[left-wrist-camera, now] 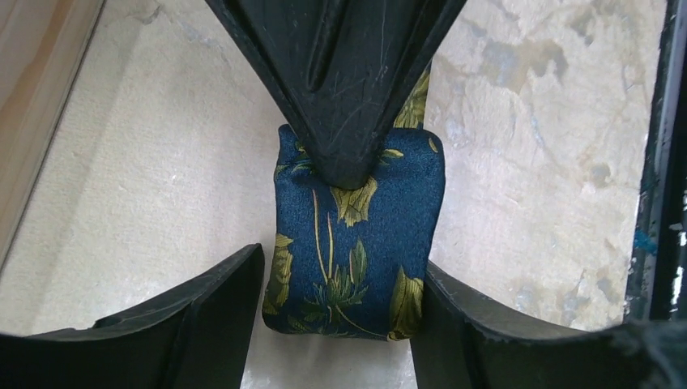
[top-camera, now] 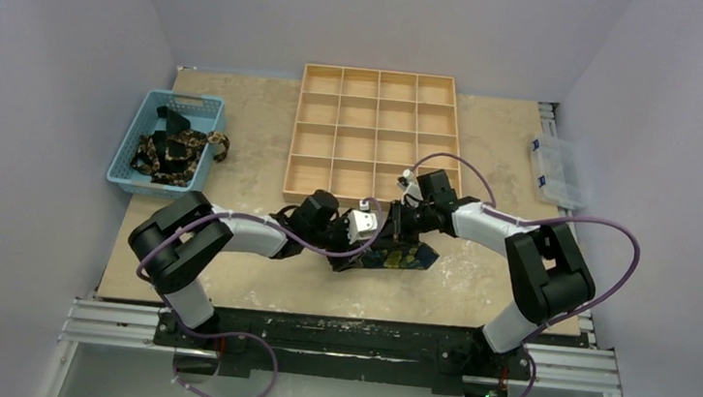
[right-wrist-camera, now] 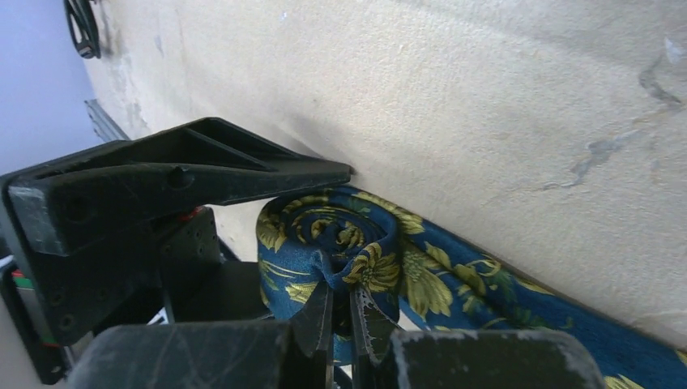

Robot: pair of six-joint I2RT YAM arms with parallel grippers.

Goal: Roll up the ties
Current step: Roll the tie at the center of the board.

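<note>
A navy tie (right-wrist-camera: 454,279) with yellow-gold flowers lies on the table (top-camera: 236,148) in front of the wooden tray (top-camera: 373,137), one end wound into a roll (left-wrist-camera: 356,235). My right gripper (right-wrist-camera: 350,301) is shut on the roll's edge and shows from above in the left wrist view (left-wrist-camera: 342,121). My left gripper (left-wrist-camera: 340,284) is open and straddles the roll. Its right finger (left-wrist-camera: 470,324) touches the fabric, while its left finger (left-wrist-camera: 211,316) stands a little off it. The unrolled tail (right-wrist-camera: 583,332) runs off to the right. In the top view both grippers (top-camera: 378,240) meet over the tie (top-camera: 410,258).
A blue basket (top-camera: 147,106) at the left holds more ties (top-camera: 172,152). A clear plastic box (top-camera: 559,172) sits at the table's right edge. The table's near edge and a dark rail (left-wrist-camera: 660,162) lie close beside the roll.
</note>
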